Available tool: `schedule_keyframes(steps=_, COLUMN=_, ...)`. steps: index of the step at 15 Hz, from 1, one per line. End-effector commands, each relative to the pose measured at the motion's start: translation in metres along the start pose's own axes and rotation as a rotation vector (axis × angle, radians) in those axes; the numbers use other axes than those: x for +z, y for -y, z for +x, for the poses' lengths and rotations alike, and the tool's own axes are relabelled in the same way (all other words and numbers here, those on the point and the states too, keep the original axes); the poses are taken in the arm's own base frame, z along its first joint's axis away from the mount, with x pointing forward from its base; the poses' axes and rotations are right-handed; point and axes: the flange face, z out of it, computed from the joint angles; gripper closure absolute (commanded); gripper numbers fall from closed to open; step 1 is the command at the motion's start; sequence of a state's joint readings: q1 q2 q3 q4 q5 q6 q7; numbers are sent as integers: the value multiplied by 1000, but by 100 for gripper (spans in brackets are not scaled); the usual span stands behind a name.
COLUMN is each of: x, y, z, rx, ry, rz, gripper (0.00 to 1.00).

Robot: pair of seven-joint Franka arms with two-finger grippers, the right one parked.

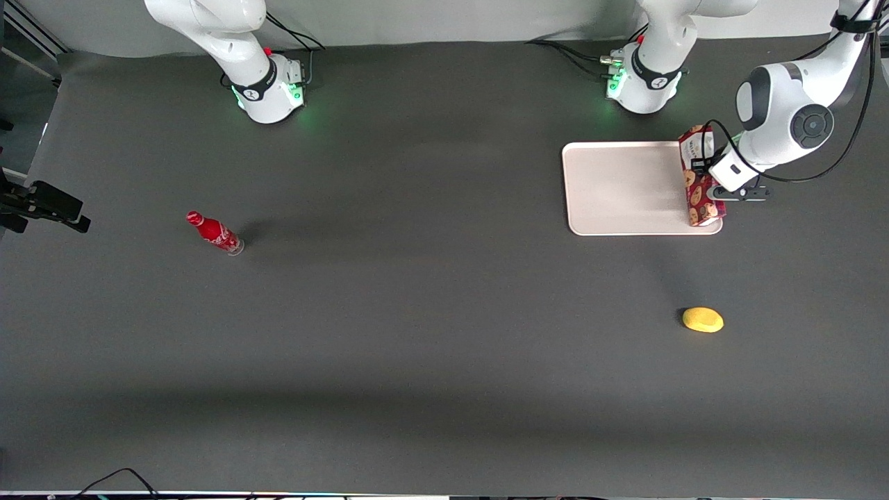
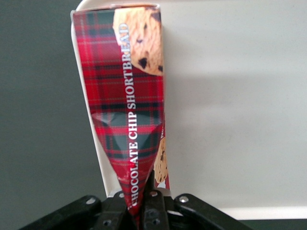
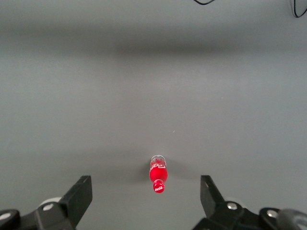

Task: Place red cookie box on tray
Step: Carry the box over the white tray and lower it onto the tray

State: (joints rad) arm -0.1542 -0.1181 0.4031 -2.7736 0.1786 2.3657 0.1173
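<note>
The red cookie box (image 1: 696,201) stands on its long narrow side on the white tray (image 1: 625,187), right along the tray's short rim at the working arm's end. My left gripper (image 1: 711,182) is shut on it, reaching in from just outside that rim. In the left wrist view the gripper (image 2: 139,211) pinches the box (image 2: 125,110) so hard that the tartan carton is creased into a wedge between the fingers. The box's length runs along the tray's (image 2: 235,120) edge, with dark table on one side and white tray floor on the other.
A small red soda bottle (image 1: 215,233) lies toward the parked arm's end of the table, also seen as the bottle (image 3: 159,178) in the right wrist view. A yellow lemon-like object (image 1: 703,319) lies nearer the front camera than the tray. The working arm's base (image 1: 642,80) stands above the tray.
</note>
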Motion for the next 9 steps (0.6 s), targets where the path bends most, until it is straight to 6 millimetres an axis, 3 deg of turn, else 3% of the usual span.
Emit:
schedule_keyframes(steps=1, x=0, y=-3, z=-9, rx=11, ry=2, rz=-1, gripper=58)
schedule_keyframes(steps=3, x=0, y=-3, z=-7, rx=10, ry=6, rz=2, gripper=14)
schedule_keyframes(steps=4, x=0, y=-2, z=-6, rx=9, ry=7, rz=4, gripper=5)
schedule_keyframes(steps=5, x=-3, y=-1, z=-4, rx=11, ry=3, rz=6, gripper=0)
schedule_keyframes(steps=9, x=-39, y=5, z=15, rx=11, ry=26, rz=24, gripper=0)
